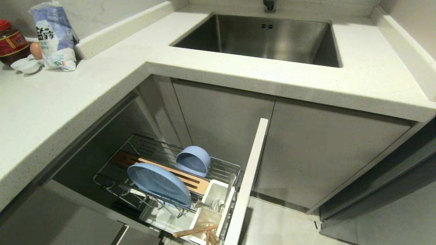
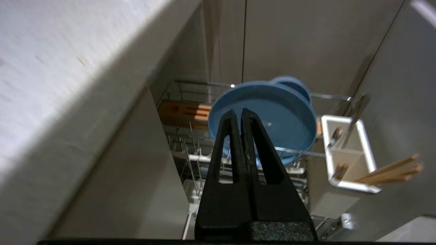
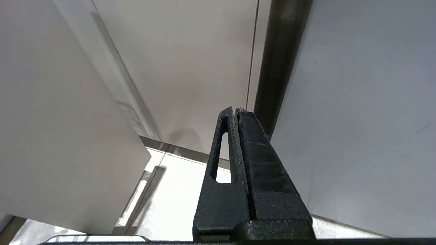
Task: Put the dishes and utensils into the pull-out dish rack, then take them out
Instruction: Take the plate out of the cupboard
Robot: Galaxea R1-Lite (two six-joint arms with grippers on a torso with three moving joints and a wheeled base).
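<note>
The pull-out dish rack (image 1: 224,169) stands drawn out under the counter, its pale front (image 1: 250,177) edge-on. A light-blue plate (image 1: 158,183) stands on edge against the slotted wooden bar (image 1: 196,182), and the blue bowl (image 1: 193,160) lies tilted behind it. In the white caddy (image 1: 214,194) are the wooden chopsticks (image 1: 194,232) and the silver spoon (image 1: 231,185). My left gripper (image 2: 238,111) is shut and empty, hanging above and short of the plate (image 2: 282,122), with the chopsticks (image 2: 388,170) off to one side. My right gripper (image 3: 235,109) is shut and empty, facing cabinet fronts and floor. Neither arm shows in the head view.
The steel sink (image 1: 265,37) is set in the white counter (image 1: 238,73) above the rack. At the far left of the counter stand a bag (image 1: 54,34), a red-lidded jar (image 1: 12,41), an egg (image 1: 35,50) and small white saucers (image 1: 27,65). The counter edge (image 2: 68,85) is close beside my left gripper.
</note>
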